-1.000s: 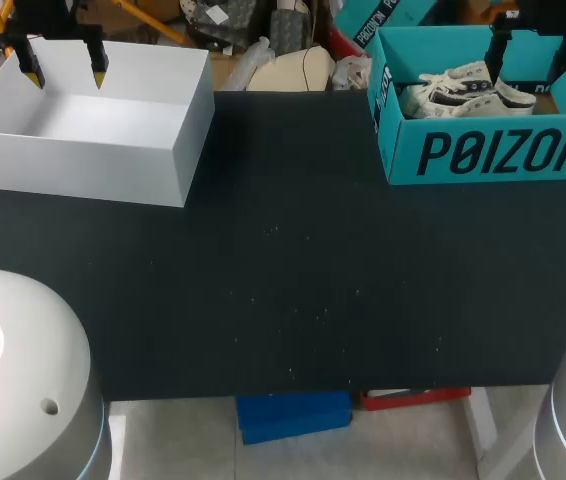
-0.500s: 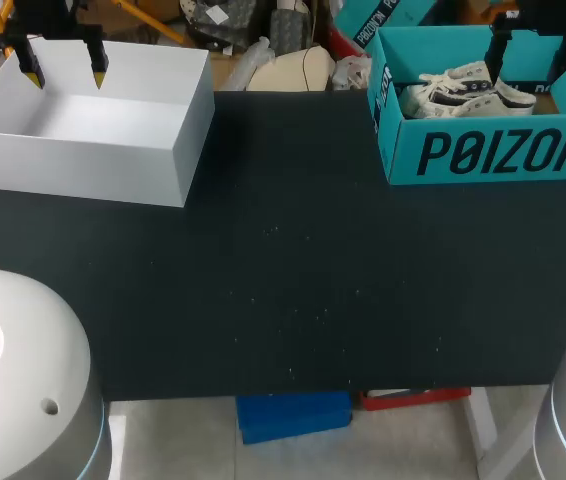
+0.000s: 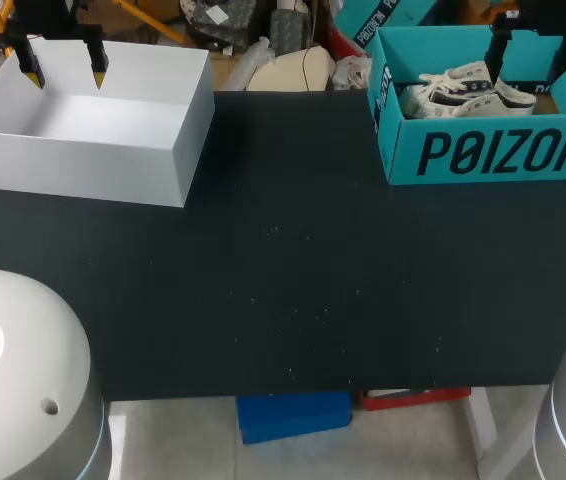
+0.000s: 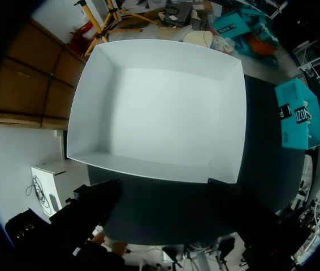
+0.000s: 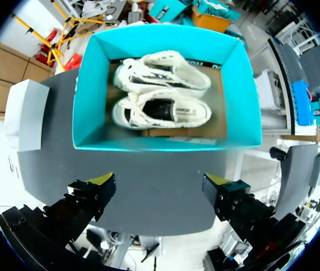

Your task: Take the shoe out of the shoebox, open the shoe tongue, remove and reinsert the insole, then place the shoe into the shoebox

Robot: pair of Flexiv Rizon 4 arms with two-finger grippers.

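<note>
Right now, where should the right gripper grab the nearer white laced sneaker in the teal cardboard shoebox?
Likely the collar rim, from straight above: the white sneaker sits dark opening up, with the open right gripper over the teal shoebox.

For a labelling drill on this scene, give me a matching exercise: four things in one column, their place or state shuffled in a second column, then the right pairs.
Things
1. white box
2. teal shoebox
3. shoes
4. left end effector

Places or states
A. lying inside the teal shoebox
B. at the far left of the table
C. open, above the white box
D. at the far right of the table

Pairs: 1-B, 2-D, 3-A, 4-C
</note>
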